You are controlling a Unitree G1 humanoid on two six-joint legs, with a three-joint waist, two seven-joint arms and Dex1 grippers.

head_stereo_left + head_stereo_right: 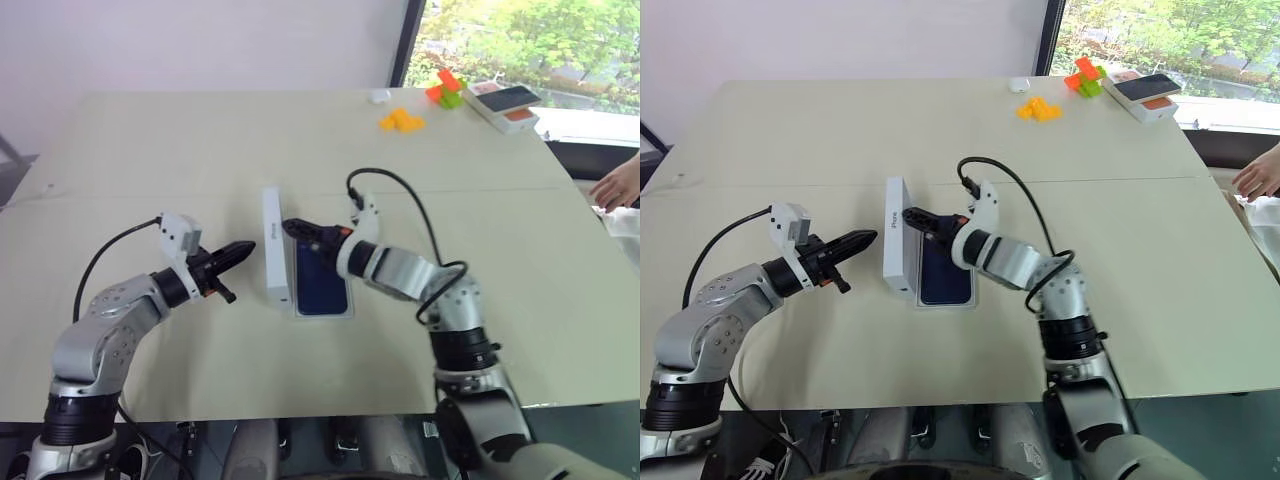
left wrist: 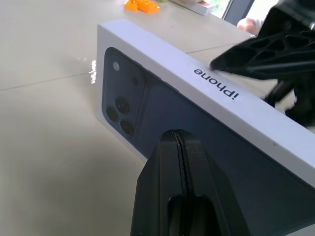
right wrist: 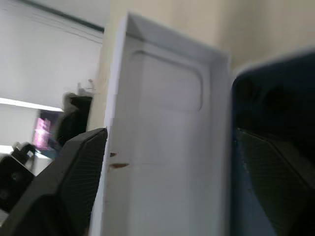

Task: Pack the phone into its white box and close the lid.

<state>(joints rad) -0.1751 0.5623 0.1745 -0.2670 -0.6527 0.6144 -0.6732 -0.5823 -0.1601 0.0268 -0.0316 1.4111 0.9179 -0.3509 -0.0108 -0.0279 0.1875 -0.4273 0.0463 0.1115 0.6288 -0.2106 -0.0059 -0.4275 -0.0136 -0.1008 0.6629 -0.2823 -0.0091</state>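
Nearest, left gripper [image 1: 243,250]: fingers pressed together, gripping nothing, aimed at the printed face of the lid [image 1: 275,246] and just short of it. Lid standing on its long edge on the table [image 1: 150,150], top printed with a dark blue phone back and camera cluster, "iPhone" readable on the upward-facing side wall. Right beside it, on the side away from the left gripper, the white box [image 1: 345,312] lying flat with the phone [image 1: 322,282] inside, dark navy. Right gripper [image 1: 297,230] at the lid's upper edge above the phone: jaws spread wide, one finger on each side of the lid's wall in the right wrist view, plain white inside of the lid between them; contact not discernible.

Farther off, orange blocks [image 1: 401,121] and an orange-and-green block cluster [image 1: 446,89] near the table's far edge, next to a box with an orange and dark print [image 1: 506,103]. At the far right edge, a person's hand [image 1: 620,186].
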